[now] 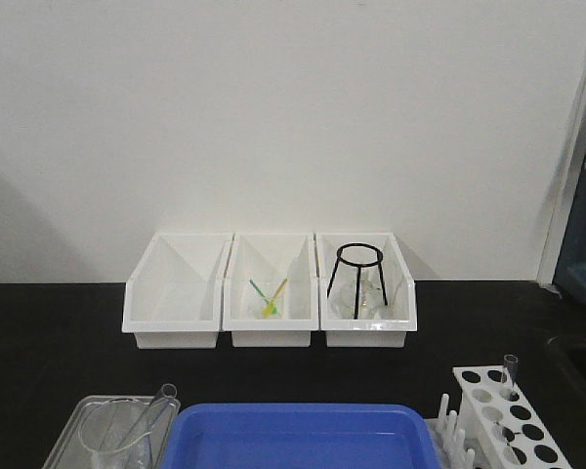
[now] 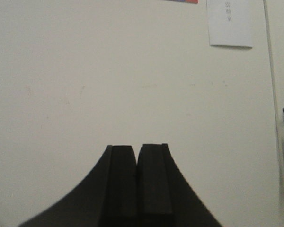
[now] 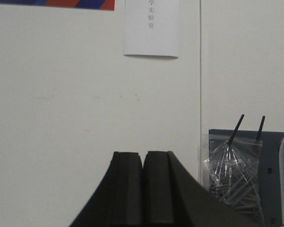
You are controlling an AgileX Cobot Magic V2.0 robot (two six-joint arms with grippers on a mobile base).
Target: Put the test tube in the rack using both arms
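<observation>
Leaning in the beaker [image 1: 107, 437] left of the blue tray [image 1: 293, 438] is the thin clear test tube [image 1: 161, 400]; the rack [image 1: 500, 416] sits right of the tray. Only wrist views show left gripper [image 2: 136, 149] and right gripper [image 3: 143, 155] squeezed shut.

Jaws pressed together; white wall [image 3: 61, 94], paper notice [image 3: 151, 28] behind.

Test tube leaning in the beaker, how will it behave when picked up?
The test tube looks like thin clear glass, so probably fragile and slippery. Leaning loose in the beaker, it may slide along the rim when nudged.
</observation>
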